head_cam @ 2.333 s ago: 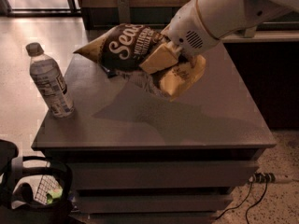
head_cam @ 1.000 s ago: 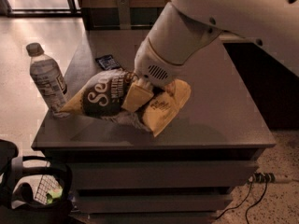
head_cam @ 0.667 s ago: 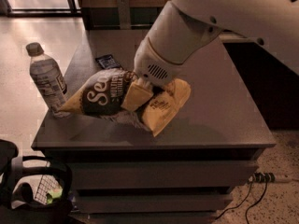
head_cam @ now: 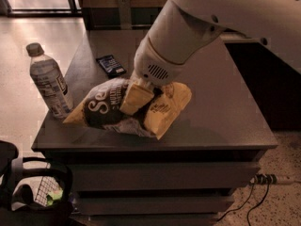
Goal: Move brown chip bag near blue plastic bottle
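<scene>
The brown chip bag lies on the grey table top near the front left, its yellow-tan left end close to the blue plastic bottle. The bottle stands upright at the table's left edge. My gripper, with yellow fingers, is opening at the bag's right half. The white arm comes down from the upper right and hides the bag's middle top.
A small flat dark-blue packet lies on the table behind the bag. A dark counter stands at the back and right. A black basket-like object sits on the floor at the lower left. A cable runs along the floor at the right.
Since 2.3 s ago the gripper carried the bag from the table's back middle toward the front left, next to the bottle. In the last second the bag has settled slightly.
</scene>
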Available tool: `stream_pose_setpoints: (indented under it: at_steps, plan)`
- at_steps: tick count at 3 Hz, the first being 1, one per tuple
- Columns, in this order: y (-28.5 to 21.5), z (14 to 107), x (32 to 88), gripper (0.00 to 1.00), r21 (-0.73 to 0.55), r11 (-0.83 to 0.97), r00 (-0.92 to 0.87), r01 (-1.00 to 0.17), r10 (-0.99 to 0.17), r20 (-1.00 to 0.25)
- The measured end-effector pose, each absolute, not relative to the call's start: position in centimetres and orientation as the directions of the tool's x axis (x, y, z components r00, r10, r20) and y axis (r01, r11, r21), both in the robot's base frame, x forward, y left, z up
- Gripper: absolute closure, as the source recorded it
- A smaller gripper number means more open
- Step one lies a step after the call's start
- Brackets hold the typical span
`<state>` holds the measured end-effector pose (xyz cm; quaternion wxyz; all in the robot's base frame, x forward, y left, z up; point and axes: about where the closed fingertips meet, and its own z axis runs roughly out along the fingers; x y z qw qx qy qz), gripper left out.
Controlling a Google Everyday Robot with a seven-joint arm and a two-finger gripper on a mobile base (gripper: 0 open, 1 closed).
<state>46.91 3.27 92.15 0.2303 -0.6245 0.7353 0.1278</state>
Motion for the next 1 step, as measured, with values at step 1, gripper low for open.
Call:
stream_pose_setpoints:
  at_steps: [1]
  plan:
    - [3.35,92.31,46.80,0.00,-0.104,0.186,-0.111,-0.977,-0.860,-0.498]
